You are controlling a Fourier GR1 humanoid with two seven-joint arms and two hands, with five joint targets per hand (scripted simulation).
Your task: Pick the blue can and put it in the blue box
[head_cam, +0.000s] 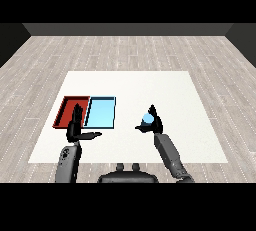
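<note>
The can (148, 119) is pale blue and sits right of the frame's centre, inside the right hand (154, 123). This hand curls round it: dark fingers stand up behind and beside the can, and the thumb comes toward the left below it. I cannot tell if the can stands on the table (175, 90) or is already a little above it (no shadow is clear under it).

The blue tray (100, 112) lies left of centre, and the red tray (67, 110) touches it on its left side. Both look empty. The can is well apart from the blue tray, with bare table between them.

The left hand (76, 127) is at the lower left, in front of the place where the two trays meet. Its fingers are straight and point upward over the red tray's edge, the thumb goes out to the right, and it holds nothing.

So I judge that the grasp step is done or nearly done, and the carrying is not yet begun. The next move calls for lifting the can, bringing it to the left over the blue tray, keeping it upright, and passing the tray's rim before lowering.
</note>
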